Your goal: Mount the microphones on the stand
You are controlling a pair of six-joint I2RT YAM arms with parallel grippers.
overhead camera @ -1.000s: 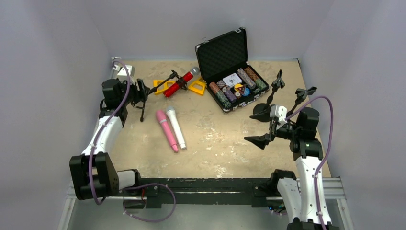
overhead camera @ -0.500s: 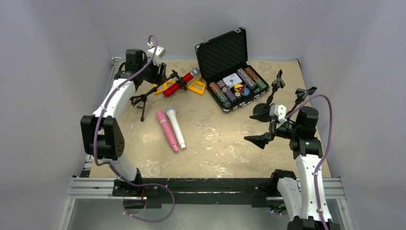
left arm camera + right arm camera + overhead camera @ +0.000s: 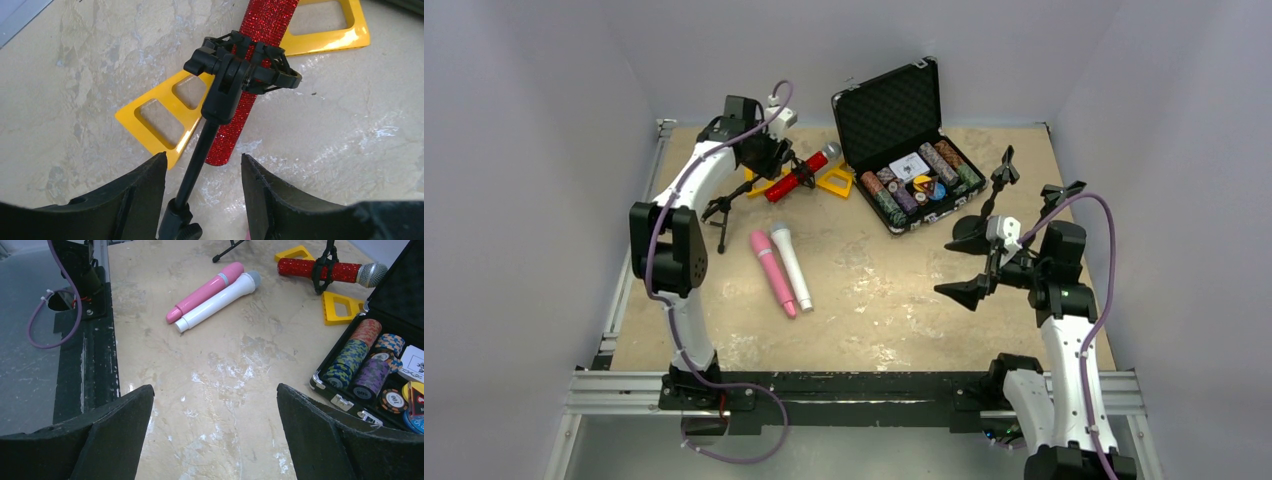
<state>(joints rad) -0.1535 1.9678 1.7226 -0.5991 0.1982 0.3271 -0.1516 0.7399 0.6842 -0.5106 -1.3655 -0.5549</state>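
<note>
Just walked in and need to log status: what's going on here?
The glittery red microphone with a silver mesh head is held in the clip of the black tripod stand at the back left. The left pincer is open, its fingers either side of that stand's shaft, not gripping it. The all-pink stick microphone and the white stick microphone lie side by side on the beige tabletop, not yet on a stand. The right pincer hovers open and empty.

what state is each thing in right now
red microphone, clipped in the stand
pink microphone, lying loose
white microphone, lying loose beside it
case, open
left gripper, open astride the stand pole
right gripper, open, empty
</note>
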